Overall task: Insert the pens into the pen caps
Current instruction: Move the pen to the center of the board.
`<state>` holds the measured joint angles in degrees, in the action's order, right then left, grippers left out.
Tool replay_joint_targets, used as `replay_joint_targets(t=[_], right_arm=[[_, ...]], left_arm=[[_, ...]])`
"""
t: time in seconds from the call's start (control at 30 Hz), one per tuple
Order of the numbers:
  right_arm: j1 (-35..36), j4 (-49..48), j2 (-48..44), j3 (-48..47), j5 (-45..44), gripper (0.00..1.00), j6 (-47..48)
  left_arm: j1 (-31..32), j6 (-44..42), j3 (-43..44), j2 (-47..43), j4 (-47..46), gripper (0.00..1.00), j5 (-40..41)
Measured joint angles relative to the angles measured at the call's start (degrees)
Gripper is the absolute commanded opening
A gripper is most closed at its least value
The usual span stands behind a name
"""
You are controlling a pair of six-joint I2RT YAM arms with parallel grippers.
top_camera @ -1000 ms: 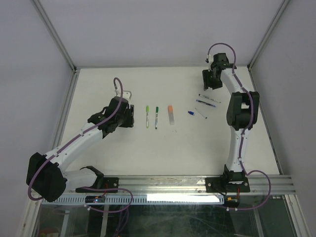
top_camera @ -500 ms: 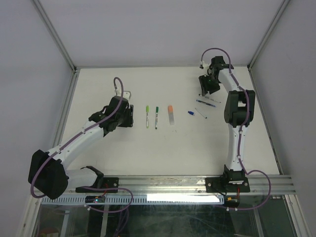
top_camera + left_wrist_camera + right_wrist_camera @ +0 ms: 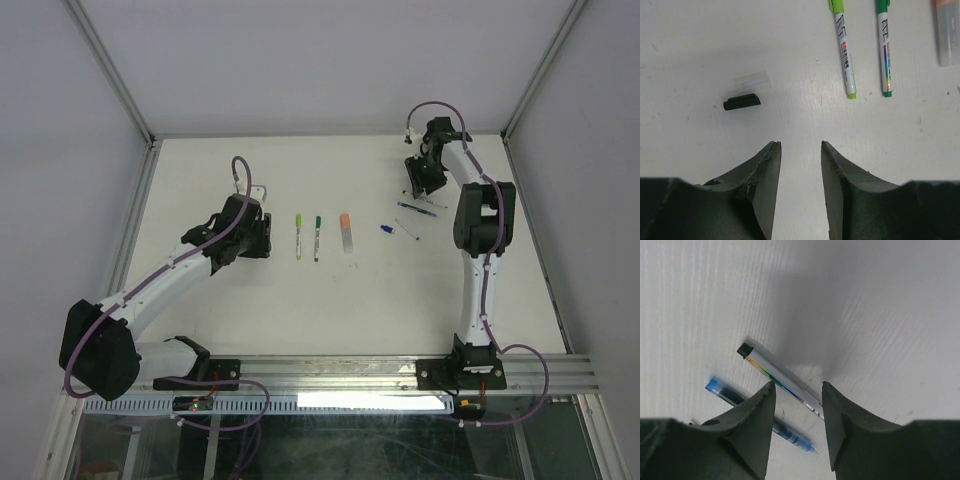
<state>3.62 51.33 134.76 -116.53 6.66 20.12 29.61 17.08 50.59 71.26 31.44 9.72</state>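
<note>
Dropping toward the loose pens (image 3: 420, 206) at the table's (image 3: 300, 310) 1 o'clock corner, the right gripper (image 3: 797, 385) has narrowed its jaws astride a white marker (image 3: 771, 374), not yet pinching it; a pickup looks to be starting. A blue pen (image 3: 725, 391) lies just beside, at 8 o'clock. The left gripper (image 3: 800, 145) hovers part-open, empty, a black cap (image 3: 742, 102) at its 10 o'clock. Far edge near; free room toward 9 o'clock.

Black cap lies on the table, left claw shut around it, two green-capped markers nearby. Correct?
Not quite. In the left wrist view the left claw is open and empty; the black cap lies untouched on the table ahead of it, two green-capped markers nearby.
</note>
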Motion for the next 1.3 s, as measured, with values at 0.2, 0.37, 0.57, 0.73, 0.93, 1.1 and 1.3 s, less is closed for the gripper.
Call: replay_joint_targets(t=[0.2, 0.37, 0.57, 0.73, 0.93, 1.1, 1.3], right_arm=[[0.0, 0.7, 0.1, 1.1, 0.0, 0.37, 0.0], [0.0, 0.7, 0.1, 1.2, -1.6, 0.29, -0.2], [0.0, -0.3, 0.1, 1.3, -6.0, 0.2, -1.6], [0.5, -1.4, 0.0, 1.9, -9.6, 0.17, -4.2], [-0.5, -3.5, -0.6, 3.5, -16.4, 0.16, -6.3], [-2.1, -4.0, -3.1, 7.9, -19.7, 0.15, -7.8], [-2.4, -4.1, -7.6, 15.1, -17.9, 0.16, -9.4]], left_arm=[[-0.4, 0.0, 0.0, 0.0, 0.0, 0.38, -0.8], [-0.5, 0.0, 0.0, 0.3, 0.0, 0.38, -0.9], [-0.5, 0.0, 0.0, 0.7, 0.0, 0.38, -0.9], [-0.5, 0.0, 0.0, 0.7, 0.0, 0.38, -1.1], [-0.5, 0.0, 0.0, 0.7, 0.0, 0.37, -1.3], [-0.5, 0.0, 0.0, 0.7, 0.0, 0.37, -1.5], [-0.5, 0.0, 0.0, 0.7, 0.0, 0.37, -2.3]])
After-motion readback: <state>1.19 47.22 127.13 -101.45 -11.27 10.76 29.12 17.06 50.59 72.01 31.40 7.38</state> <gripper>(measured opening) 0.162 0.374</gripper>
